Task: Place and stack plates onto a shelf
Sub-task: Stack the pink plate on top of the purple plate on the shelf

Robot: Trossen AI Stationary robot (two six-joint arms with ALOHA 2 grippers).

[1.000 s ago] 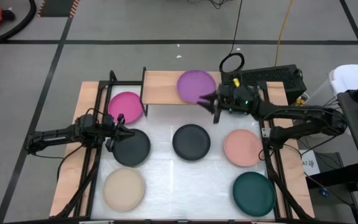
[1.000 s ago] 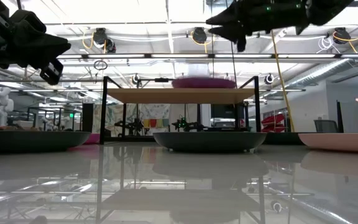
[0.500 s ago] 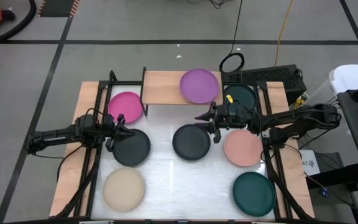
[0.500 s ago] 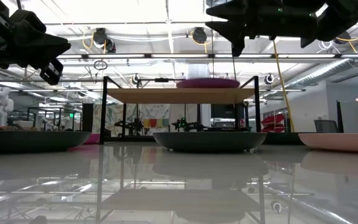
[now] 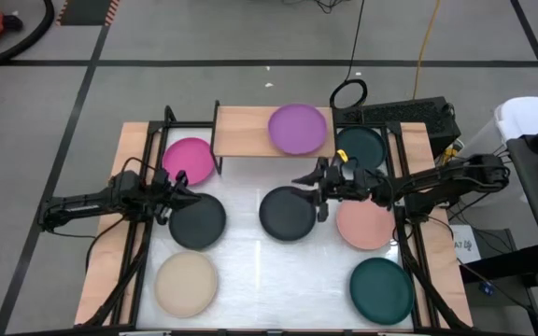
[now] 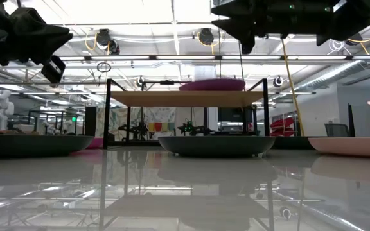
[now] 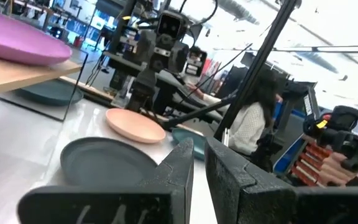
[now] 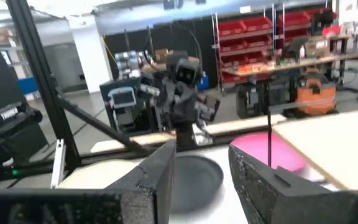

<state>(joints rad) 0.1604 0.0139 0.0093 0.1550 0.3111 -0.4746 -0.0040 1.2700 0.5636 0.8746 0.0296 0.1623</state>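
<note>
The shelf (image 5: 246, 131) stands at the table's far edge, and the purple plate (image 5: 297, 128) lies flat on its wooden top. The other plates rest flat on the white table: hot pink (image 5: 190, 161), two charcoal (image 5: 197, 221) (image 5: 288, 213), salmon (image 5: 364, 222), beige (image 5: 186, 283), and two teal (image 5: 381, 289) (image 5: 361, 145). My right gripper (image 5: 311, 187) hovers open and empty above the far right rim of the middle charcoal plate. My left gripper (image 5: 177, 191) is shut and empty. It hangs in the air between the hot pink plate and the left charcoal plate.
Black frame bars run along the table's left and right sides. A keyboard and cables lie beyond the far right corner. The low view shows both grippers (image 6: 56, 51) (image 6: 243, 32) well above the tabletop. A person sits in the room behind.
My right gripper has drawn back from the purple plate on the shelf. It moved toward the table's near edge and somewhat left, and ended above the middle charcoal plate. The purple plate stays on the shelf top.
</note>
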